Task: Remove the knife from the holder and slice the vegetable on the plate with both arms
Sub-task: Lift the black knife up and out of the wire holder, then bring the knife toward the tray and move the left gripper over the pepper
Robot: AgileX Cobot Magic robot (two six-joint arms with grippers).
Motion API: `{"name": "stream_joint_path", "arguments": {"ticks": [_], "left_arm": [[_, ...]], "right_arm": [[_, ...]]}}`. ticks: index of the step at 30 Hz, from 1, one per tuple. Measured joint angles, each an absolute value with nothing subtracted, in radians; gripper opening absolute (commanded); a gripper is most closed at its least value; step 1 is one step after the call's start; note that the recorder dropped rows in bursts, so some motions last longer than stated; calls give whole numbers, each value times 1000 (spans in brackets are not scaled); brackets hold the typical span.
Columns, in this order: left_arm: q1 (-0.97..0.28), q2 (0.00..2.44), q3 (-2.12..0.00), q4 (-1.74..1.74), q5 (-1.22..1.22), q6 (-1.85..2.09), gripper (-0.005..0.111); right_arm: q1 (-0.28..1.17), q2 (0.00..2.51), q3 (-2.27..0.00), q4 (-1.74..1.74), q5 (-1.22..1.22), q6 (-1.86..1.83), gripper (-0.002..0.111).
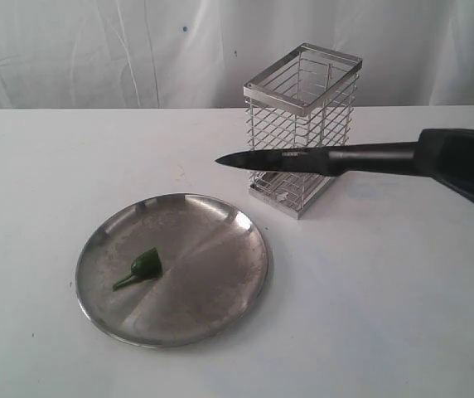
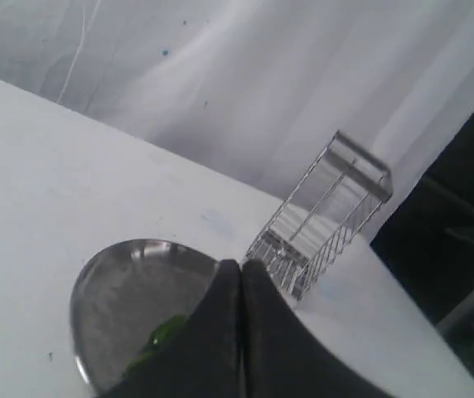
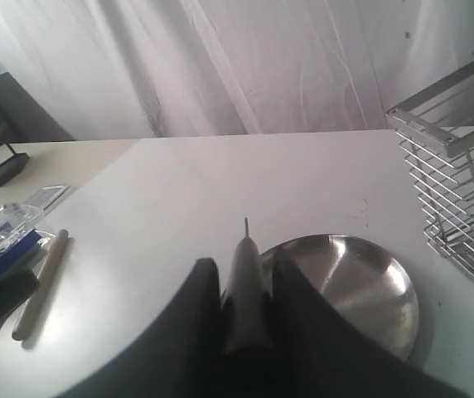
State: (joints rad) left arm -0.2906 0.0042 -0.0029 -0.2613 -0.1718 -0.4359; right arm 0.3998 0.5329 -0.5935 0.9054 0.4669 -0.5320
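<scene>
My right gripper (image 3: pixel 239 274) clamps the knife (image 1: pixel 303 158), level before the holder (image 1: pixel 303 128); my left gripper (image 2: pixel 241 274) is closed, empty. The chili (image 1: pixel 143 267) lies loose on the plate (image 1: pixel 220 307) and may skid under the blade.

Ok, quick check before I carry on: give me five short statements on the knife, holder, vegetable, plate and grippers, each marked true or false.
1. The knife is out of the holder. True.
2. The right gripper is empty. False: it is shut on the knife's handle.
3. The vegetable lies on the plate, uncut. True.
4. The knife's tip touches the vegetable. False: the blade is in the air in front of the holder, pointing left, clear of the plate.
5. The left gripper grips the vegetable. False: its fingers are shut together, holding nothing.
</scene>
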Motion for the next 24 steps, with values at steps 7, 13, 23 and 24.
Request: {"name": "stream_joint_path", "arguments": {"ticks": [7,13,23,24], "left_arm": [[-401,17,-48,-8,-34,-768,0],[-589,210,-47,88,-197,-803,0],[-633,824,-222,131,-498,-588,15],[-633,876,-262,131,-522,-576,17]], "right_arm": [[400,533,-588,1107,465,-725,0],[400,575,-588,1311,499,-889,0],[400,717,-588,1508,513,-1140,0],[400,732,-588,1527,511,-1166,0]]}}
